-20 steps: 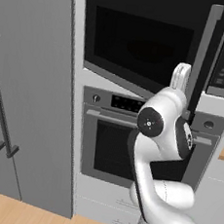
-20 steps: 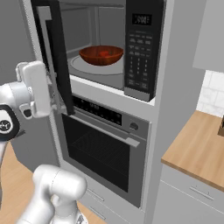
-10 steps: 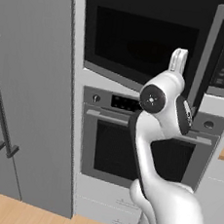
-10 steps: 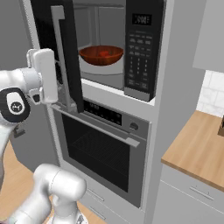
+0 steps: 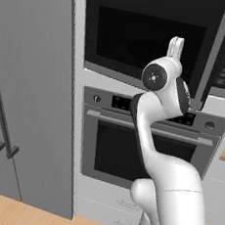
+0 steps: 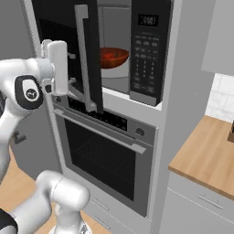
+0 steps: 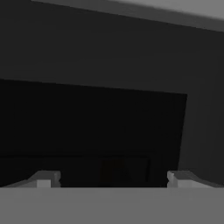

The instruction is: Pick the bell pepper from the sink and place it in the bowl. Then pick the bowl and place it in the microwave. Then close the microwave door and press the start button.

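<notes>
Gripper (image 7: 113, 178) spread wide, empty, both fingertips (image 7: 43, 179) facing the dark glass window of the microwave door (image 6: 89, 55); contact with the panel cannot be judged. Versus the earlier frames the door has swung further toward shut, now only narrowly ajar, and the hand has followed it inward. Behind the gap, the glossy reddish-brown bowl (image 6: 113, 56) sits inside the microwave (image 6: 137, 50); bell pepper not distinguishable. Below, the oven (image 6: 107, 160): black glass, steel bar handle. Wooden counter (image 6: 205, 157) to the right.
</notes>
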